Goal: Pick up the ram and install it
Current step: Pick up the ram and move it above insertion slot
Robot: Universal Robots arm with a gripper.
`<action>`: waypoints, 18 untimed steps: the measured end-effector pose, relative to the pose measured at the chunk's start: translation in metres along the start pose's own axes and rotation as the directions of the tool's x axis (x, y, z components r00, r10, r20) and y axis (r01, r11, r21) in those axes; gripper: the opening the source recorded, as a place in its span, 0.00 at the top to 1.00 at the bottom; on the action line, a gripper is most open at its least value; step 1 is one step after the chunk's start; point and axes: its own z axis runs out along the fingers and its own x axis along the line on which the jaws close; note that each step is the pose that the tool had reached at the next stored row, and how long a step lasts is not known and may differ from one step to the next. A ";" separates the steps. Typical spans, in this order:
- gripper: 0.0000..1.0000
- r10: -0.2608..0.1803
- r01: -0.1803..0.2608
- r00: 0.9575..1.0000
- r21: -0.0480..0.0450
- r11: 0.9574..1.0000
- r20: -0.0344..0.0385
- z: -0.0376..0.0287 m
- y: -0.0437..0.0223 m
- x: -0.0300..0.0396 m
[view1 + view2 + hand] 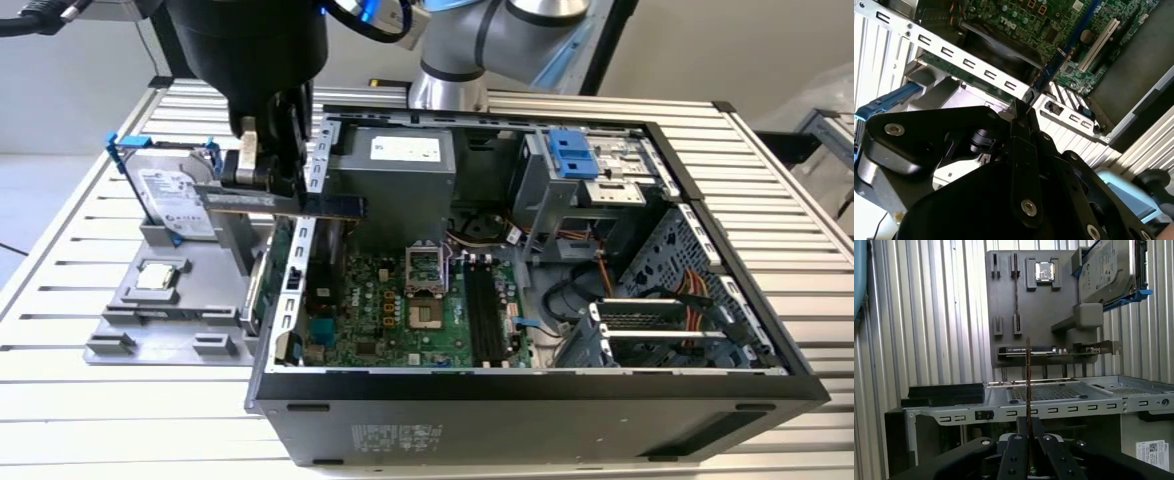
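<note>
My gripper (258,186) is shut on the ram (320,204), a long thin blue-faced stick held level above the wall of the open computer case (534,395) on the exterior view's left. In the second wrist view the ram (1061,52) juts from the gripper (1023,107) out over the green motherboard (1054,20). In the first wrist view the ram (1028,375) is seen edge-on, rising from between the black fingers (1016,445). Dark memory slots (483,312) run along the motherboard (387,310) inside the case.
A grey holder tray (127,330) beside the case carries an upright silver hard drive (174,195) with blue rails and a small square processor chip (160,276). An expansion card (1054,351) sits at the tray's edge. The case holds a power supply (394,170), a drive cage (587,165) and cables.
</note>
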 end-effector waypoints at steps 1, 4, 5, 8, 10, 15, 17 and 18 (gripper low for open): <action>1.00 -0.001 0.001 1.000 0.000 1.000 0.000 -0.0001 -0.0012 -0.0001; 1.00 -0.005 0.005 1.000 0.000 1.000 0.000 -0.0001 -0.0046 -0.0004; 1.00 -0.006 0.006 1.000 0.000 1.000 0.000 -0.0001 -0.0057 -0.0004; 1.00 -0.009 0.009 1.000 -0.001 1.000 0.000 -0.0002 -0.0086 -0.0007; 1.00 -0.012 0.012 1.000 -0.001 1.000 0.000 -0.0002 -0.0104 -0.0011; 1.00 -0.023 0.023 1.000 -0.002 1.000 -0.001 -0.0002 -0.0131 -0.0026; 1.00 -0.026 0.026 1.000 -0.002 1.000 -0.001 -0.0002 -0.0150 -0.0030; 1.00 -0.028 0.028 1.000 -0.002 1.000 -0.001 -0.0002 -0.0160 -0.0031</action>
